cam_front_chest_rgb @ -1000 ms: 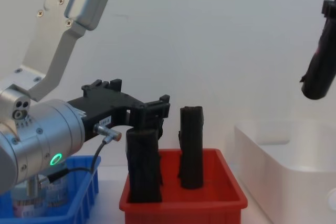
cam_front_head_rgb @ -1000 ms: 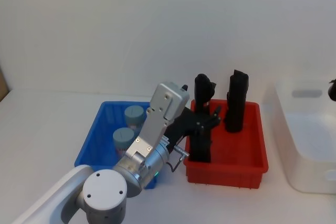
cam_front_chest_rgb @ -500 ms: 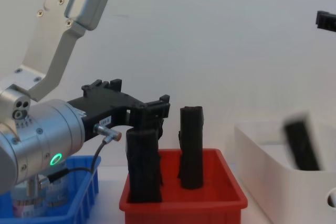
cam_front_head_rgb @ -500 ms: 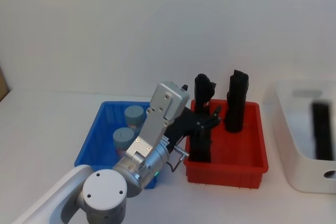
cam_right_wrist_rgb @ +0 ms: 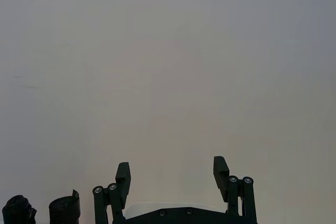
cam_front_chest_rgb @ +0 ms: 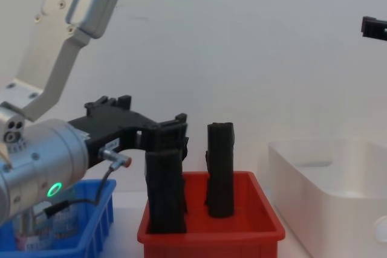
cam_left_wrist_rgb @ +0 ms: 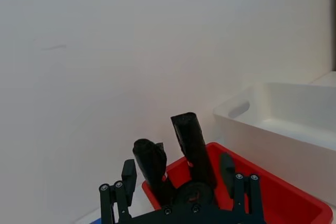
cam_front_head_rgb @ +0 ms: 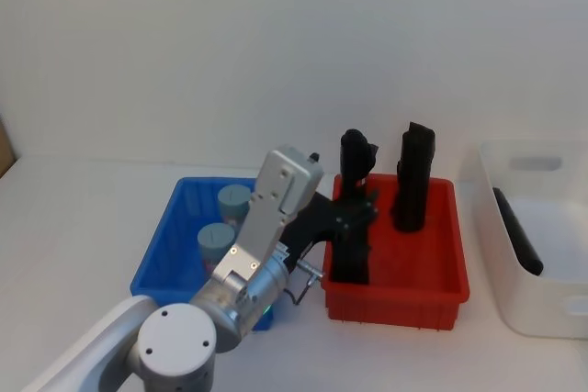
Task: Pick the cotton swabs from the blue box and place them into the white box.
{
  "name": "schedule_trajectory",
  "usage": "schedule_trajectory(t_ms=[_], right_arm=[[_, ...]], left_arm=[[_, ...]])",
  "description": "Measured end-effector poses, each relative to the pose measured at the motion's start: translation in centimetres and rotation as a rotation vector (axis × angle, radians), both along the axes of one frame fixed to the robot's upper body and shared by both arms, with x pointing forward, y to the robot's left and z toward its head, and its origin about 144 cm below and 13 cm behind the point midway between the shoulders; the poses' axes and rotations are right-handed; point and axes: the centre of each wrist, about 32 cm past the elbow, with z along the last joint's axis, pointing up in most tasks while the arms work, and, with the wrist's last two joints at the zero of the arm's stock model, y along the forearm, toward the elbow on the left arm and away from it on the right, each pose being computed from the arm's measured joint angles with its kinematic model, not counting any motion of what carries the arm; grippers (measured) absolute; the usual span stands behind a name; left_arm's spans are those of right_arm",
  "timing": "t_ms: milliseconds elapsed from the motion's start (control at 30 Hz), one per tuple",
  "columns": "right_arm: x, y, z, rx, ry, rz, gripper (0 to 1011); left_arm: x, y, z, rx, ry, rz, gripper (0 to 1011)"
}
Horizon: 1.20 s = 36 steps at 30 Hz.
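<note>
Two cotton swabs tubs (cam_front_head_rgb: 233, 199) (cam_front_head_rgb: 216, 240) with pale lids stand in the blue box (cam_front_head_rgb: 158, 247); the chest view shows them low at the left (cam_front_chest_rgb: 59, 222) behind the blue box wall (cam_front_chest_rgb: 97, 225). My left gripper (cam_front_head_rgb: 356, 213) (cam_front_chest_rgb: 170, 130) hangs open over the left end of the red bin, just above a black roll, its fingers (cam_left_wrist_rgb: 128, 174) spread wide. The white box (cam_front_head_rgb: 514, 305) (cam_front_chest_rgb: 326, 191) stands at the far right with a black roll (cam_front_head_rgb: 517, 231) lying in it. My right gripper (cam_right_wrist_rgb: 172, 174) is open and empty, high above the white box (cam_front_chest_rgb: 375, 26).
A red bin (cam_front_head_rgb: 404, 296) (cam_front_chest_rgb: 211, 231) sits between the blue box and the white box. Three black rolls stand upright in it (cam_front_head_rgb: 349, 254) (cam_front_head_rgb: 413, 176) (cam_front_head_rgb: 356, 153). A plain white wall runs behind the table.
The black roll left my right gripper, fell, and now lies in the white box. The right gripper has stayed at about the same height. My left arm has shifted slightly to the left.
</note>
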Motion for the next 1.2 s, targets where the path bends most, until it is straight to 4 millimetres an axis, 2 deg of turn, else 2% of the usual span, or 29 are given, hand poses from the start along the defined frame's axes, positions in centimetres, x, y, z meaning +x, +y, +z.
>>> schedule_trajectory(t_ms=[767,967,1200], right_arm=[[0.0,0.0,-0.1,-0.002,0.003,-0.003,1002],[0.0,0.0,-0.1,-0.002,0.003,-0.003,1001],[0.0,0.0,-0.1,-0.002,0.003,-0.003,1002]], left_arm=[[-6.1,3.1,-1.7,-0.074,0.070,0.260,1002],[-6.5,3.3,-1.8,-0.081,0.074,0.279,1002],[-5.6,3.2,-1.7,-0.078,0.088,0.253,1002]])
